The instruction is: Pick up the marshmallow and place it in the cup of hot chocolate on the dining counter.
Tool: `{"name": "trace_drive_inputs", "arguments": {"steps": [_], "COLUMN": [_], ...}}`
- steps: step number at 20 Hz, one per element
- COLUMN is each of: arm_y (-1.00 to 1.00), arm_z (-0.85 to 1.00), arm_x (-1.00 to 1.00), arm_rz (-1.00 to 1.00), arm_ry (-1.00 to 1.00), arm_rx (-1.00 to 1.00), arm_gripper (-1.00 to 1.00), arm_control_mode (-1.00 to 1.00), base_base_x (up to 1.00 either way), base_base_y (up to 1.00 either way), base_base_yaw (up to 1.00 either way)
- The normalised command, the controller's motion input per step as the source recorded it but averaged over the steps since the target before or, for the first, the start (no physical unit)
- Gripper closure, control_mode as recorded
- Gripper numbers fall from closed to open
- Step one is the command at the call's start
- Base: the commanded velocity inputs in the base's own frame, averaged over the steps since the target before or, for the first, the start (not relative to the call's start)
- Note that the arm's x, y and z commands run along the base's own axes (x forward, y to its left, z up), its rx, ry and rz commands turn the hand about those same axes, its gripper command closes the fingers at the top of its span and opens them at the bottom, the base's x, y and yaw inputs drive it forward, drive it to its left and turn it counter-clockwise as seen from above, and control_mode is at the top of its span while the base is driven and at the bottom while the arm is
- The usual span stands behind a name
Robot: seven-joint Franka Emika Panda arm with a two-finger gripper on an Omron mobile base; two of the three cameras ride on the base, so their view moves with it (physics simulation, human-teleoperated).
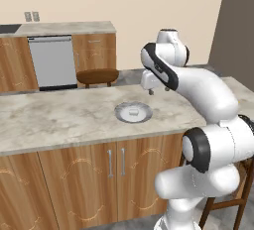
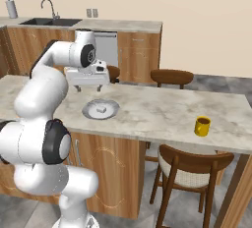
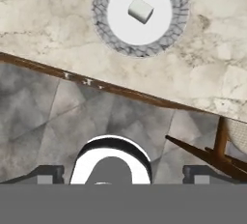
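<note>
The marshmallow [image 1: 133, 110] [image 2: 102, 108] [image 3: 141, 10] is a tiny white block lying in the middle of a round grey-white plate [image 1: 120, 113] [image 2: 88, 110] [image 3: 103, 25] on the dining counter [image 1: 59, 120] [image 2: 152, 109]. The yellow cup of hot chocolate [image 2: 202, 126] stands far to the plate's right, near the counter's front edge. My gripper [image 1: 159, 90] [image 2: 89, 88] [image 3: 123, 175] hangs open above the counter, much higher than the plate and over the near edge, touching nothing. Its fingertips [image 3: 46, 175] stand wide apart with nothing between them.
A wooden chair [image 2: 192, 165] stands at the counter's near side below the cup. Wooden chairs [image 1: 97, 76] [image 2: 171, 77] sit on the far side. The back wall counter holds a steel dishwasher [image 1: 52, 61] and a sink [image 2: 49, 21].
</note>
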Motion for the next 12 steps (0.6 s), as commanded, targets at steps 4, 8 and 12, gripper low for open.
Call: {"name": "trace_drive_inputs", "arguments": {"steps": [4, 8, 12], "arm_y": [0.28, 0.22, 0.0], "arm_z": [-0.43, -0.56, -0.52], "arm_x": [0.79, 0.71, 0.44], "arm_rz": [0.26, 0.24, 0.24], "arm_ry": [0.13, 0.05, 0.0], "arm_rx": [0.0, 0.0, 0.0], "arm_gripper": [-1.0, -1.0, -1.0], "arm_control_mode": [-1.0, -1.0, -1.0], "base_base_x": [0.0, 0.0, 0.0], "base_base_y": [0.0, 0.0, 0.0], "base_base_yaw": [0.0, 0.0, 0.0]}}
